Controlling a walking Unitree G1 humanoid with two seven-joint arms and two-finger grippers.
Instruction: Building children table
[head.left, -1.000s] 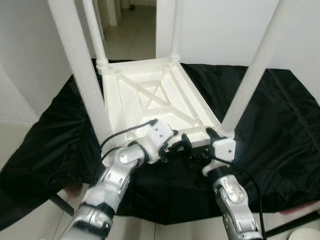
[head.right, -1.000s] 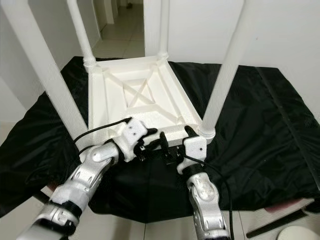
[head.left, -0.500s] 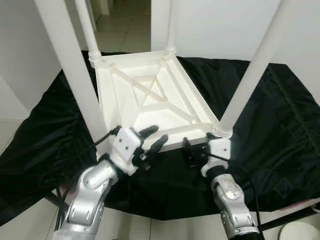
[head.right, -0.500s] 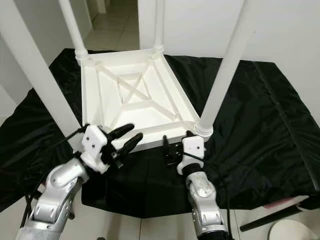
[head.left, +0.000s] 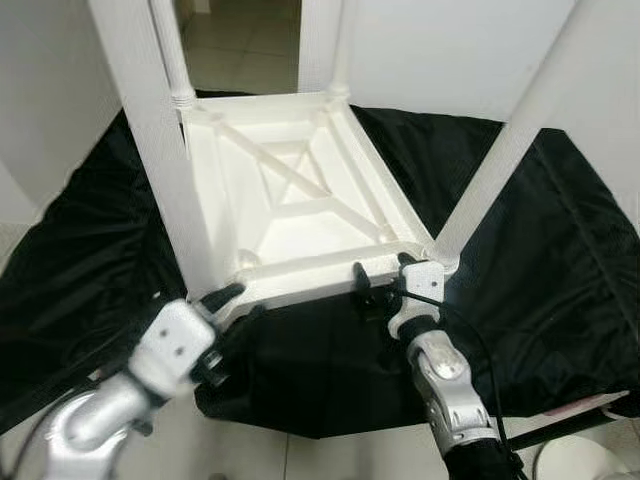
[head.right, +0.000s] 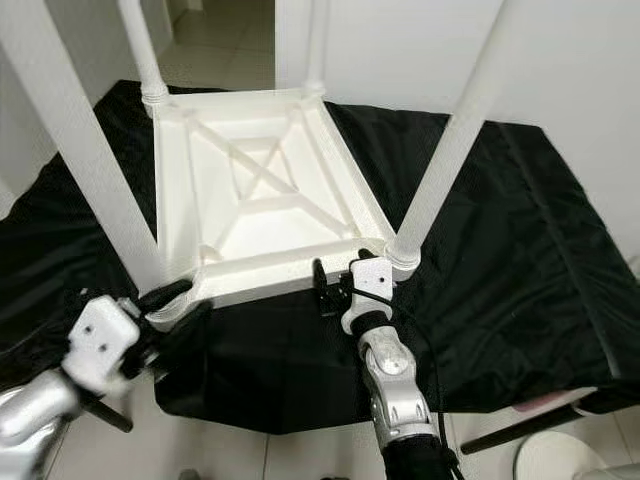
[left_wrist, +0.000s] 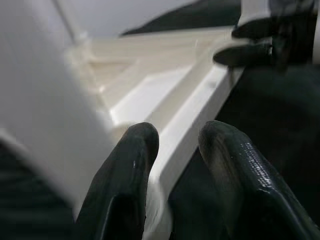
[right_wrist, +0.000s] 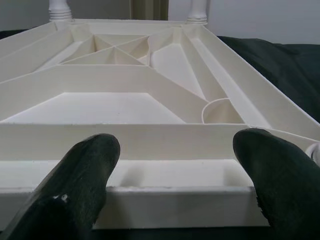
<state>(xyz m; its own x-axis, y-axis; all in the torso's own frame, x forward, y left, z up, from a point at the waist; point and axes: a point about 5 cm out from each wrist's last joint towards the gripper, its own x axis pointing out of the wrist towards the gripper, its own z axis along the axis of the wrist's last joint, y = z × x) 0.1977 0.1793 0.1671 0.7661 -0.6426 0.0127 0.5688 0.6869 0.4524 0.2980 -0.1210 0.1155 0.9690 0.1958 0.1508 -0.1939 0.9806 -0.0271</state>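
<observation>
Four legs already stand up from the inverted table (head.left: 290, 215) on the black cloth (head.left: 560, 260), so likely only flipping remains; left gripper (head.left: 232, 305) and right gripper (head.left: 380, 280), both spread, are at its near rim.

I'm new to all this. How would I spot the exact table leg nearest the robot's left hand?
Find the black cloth spread over a table; on it lies a white table upside down, four legs pointing up. The leg in question rises from the near corner on the robot's left, just above the left hand, whose fingers straddle the rim there. It looks the thickest, being closest to the camera.
</observation>
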